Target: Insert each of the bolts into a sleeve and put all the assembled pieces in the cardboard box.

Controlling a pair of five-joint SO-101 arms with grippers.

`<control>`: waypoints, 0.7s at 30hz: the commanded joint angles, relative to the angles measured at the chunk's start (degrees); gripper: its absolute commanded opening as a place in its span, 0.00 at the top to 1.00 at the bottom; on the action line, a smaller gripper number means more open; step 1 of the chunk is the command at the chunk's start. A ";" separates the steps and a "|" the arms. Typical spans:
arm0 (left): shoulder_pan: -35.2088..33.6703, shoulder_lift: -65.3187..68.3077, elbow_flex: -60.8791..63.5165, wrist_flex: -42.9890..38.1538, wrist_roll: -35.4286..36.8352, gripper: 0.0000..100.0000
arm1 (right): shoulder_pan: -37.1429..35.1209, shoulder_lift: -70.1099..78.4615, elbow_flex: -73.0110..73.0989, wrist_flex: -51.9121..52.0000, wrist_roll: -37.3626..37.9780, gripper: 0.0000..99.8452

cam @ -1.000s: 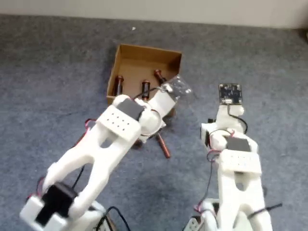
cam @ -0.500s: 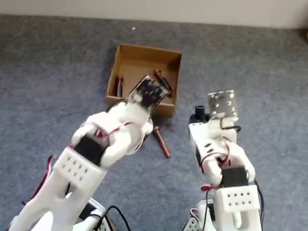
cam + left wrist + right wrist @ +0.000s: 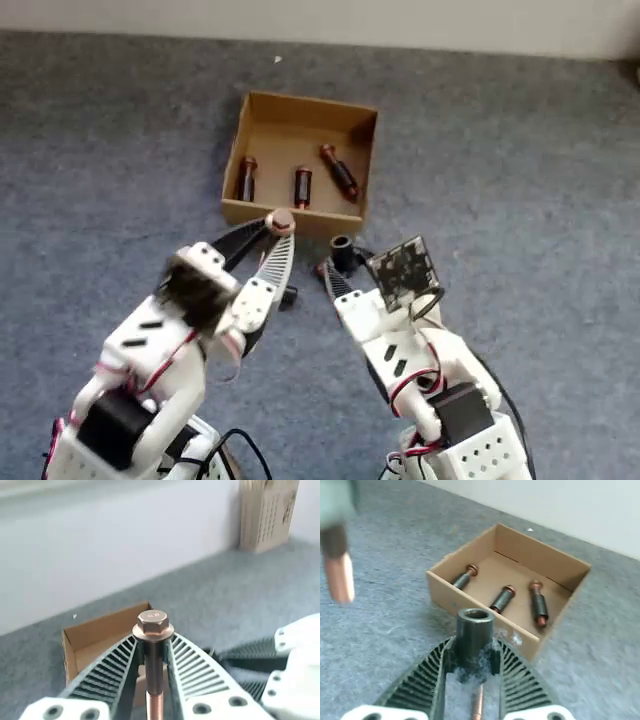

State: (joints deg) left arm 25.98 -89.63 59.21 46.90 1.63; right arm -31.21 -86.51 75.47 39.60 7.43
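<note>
The left arm has drawn back from the cardboard box (image 3: 300,102); the right has swung in beside it. We see the left gripper (image 3: 152,641) clamped on a bolt (image 3: 153,625) and the right gripper (image 3: 475,647) clamped on a sleeve (image 3: 475,627). Three assembled pieces (image 3: 302,186) lie boxed; this pair is not yet joined.

You've got three assembled pieces (image 3: 302,186) in one cardboard box (image 3: 290,140), two loose bolts (image 3: 151,650) (image 3: 477,702) and two empty sleeves (image 3: 475,630)
</note>
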 commanded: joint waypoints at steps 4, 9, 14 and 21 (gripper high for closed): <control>-4.00 -5.67 -0.57 -2.81 6.33 0.99 | -6.64 -12.70 9.98 -12.26 -0.09 0.99; -4.97 -6.02 -0.66 -3.87 10.29 0.99 | -9.45 -19.03 17.10 -18.77 -0.09 0.99; -4.88 -5.93 -0.57 -3.96 13.80 0.99 | -10.77 -17.80 18.95 -21.93 -0.09 0.99; -2.86 -5.76 -0.31 -3.96 16.18 0.99 | -10.86 -17.80 19.21 -22.20 0.00 0.99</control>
State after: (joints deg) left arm 21.41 -95.25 59.21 44.70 16.75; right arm -41.23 -103.74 94.90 19.30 7.43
